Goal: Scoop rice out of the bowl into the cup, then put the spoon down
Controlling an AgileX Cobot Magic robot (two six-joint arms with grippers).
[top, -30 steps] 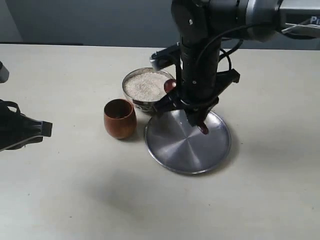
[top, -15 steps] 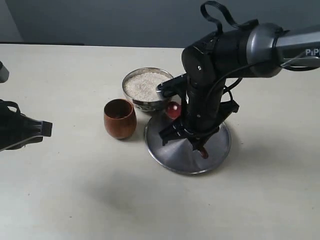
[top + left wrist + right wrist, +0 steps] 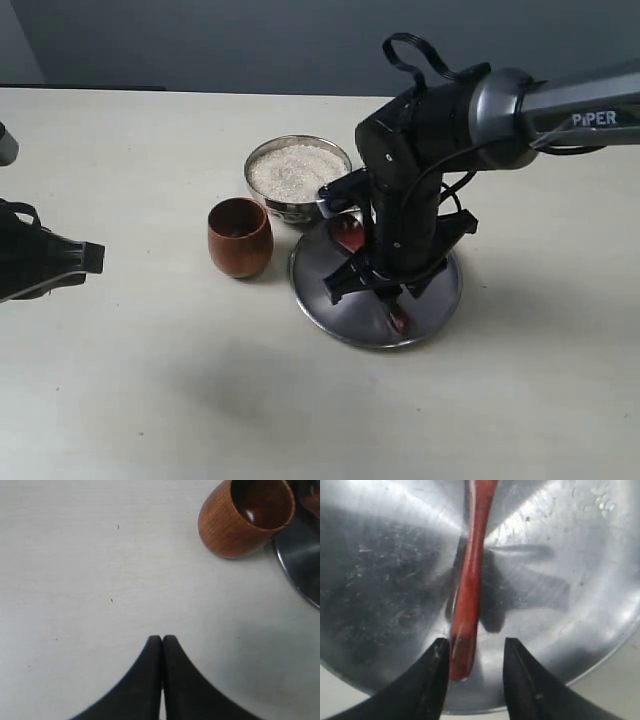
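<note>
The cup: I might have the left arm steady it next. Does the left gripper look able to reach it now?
Probably yes: only bare table lies between the left gripper and the upright cup; its shut jaws would need opening first.

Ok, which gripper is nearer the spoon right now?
Right. The right gripper is over the plate, open jaws either side of the spoon near its handle end. The left gripper is shut over the table, to the left of the cup.
</note>
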